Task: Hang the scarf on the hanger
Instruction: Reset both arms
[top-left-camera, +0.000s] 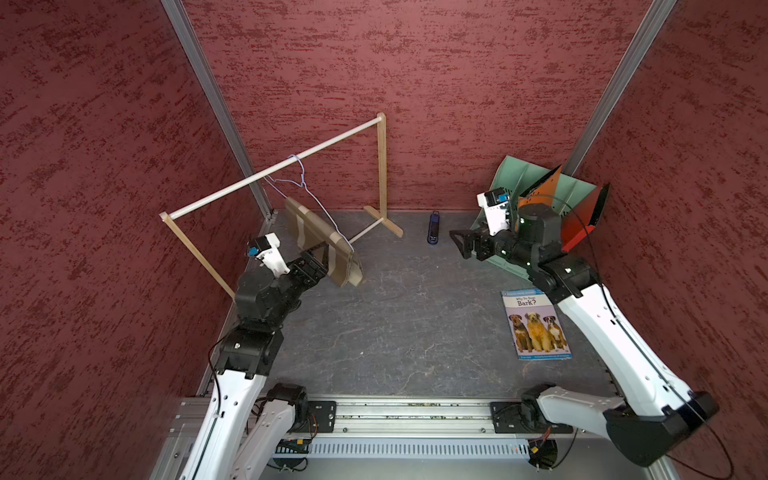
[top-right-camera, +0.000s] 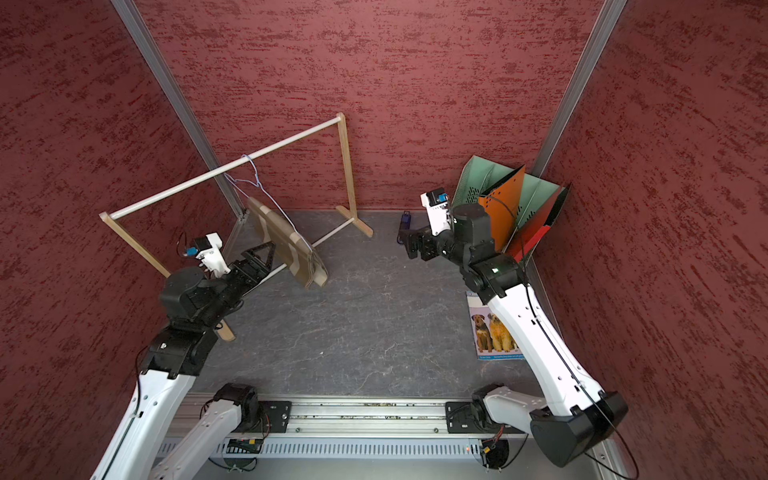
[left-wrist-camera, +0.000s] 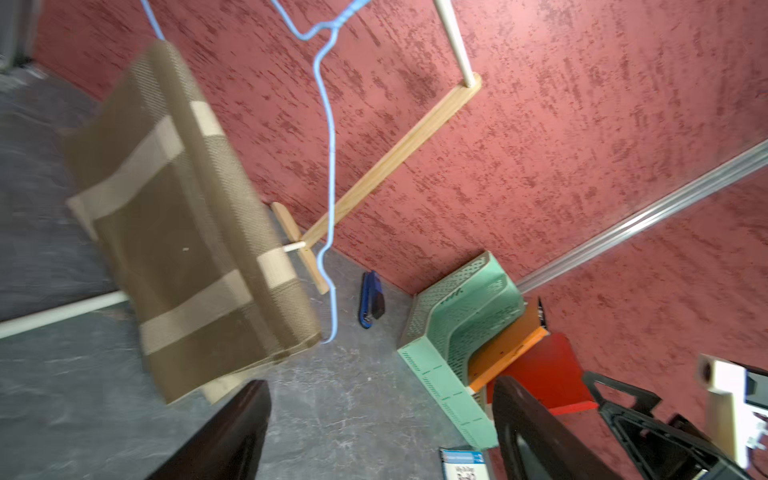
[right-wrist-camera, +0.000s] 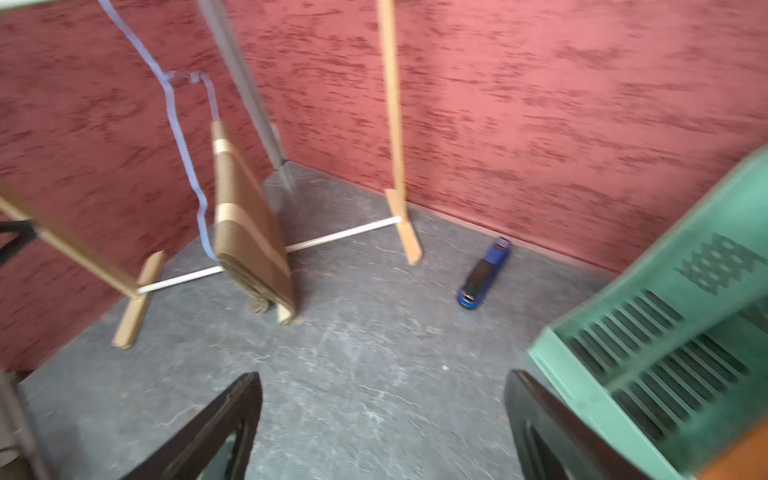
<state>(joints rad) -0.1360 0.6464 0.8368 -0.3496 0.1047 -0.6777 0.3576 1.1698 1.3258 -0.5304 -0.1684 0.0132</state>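
Observation:
The brown-tan scarf (top-left-camera: 328, 245) with cream stripes hangs folded over the bottom wire of the light-blue hanger (top-left-camera: 300, 174), whose hook sits on the rack's top rod. Both show in both top views: scarf (top-right-camera: 286, 245), hanger (top-right-camera: 254, 176). My left gripper (top-left-camera: 314, 258) is open just beside the scarf's near face. In the left wrist view the scarf (left-wrist-camera: 187, 232) and hanger (left-wrist-camera: 329, 145) lie ahead, and nothing is between the left gripper (left-wrist-camera: 382, 386) fingers. My right gripper (top-left-camera: 462, 242) is open and empty, far to the right. Its wrist view shows the scarf (right-wrist-camera: 245, 224) from the side.
The wooden rack with white rods (top-left-camera: 274, 168) stands at the back left. A blue stapler (top-left-camera: 434, 228) lies near the back wall. A green file tray (top-left-camera: 536, 183) with orange and red dividers fills the back right corner. A dog book (top-left-camera: 536, 324) lies under the right arm.

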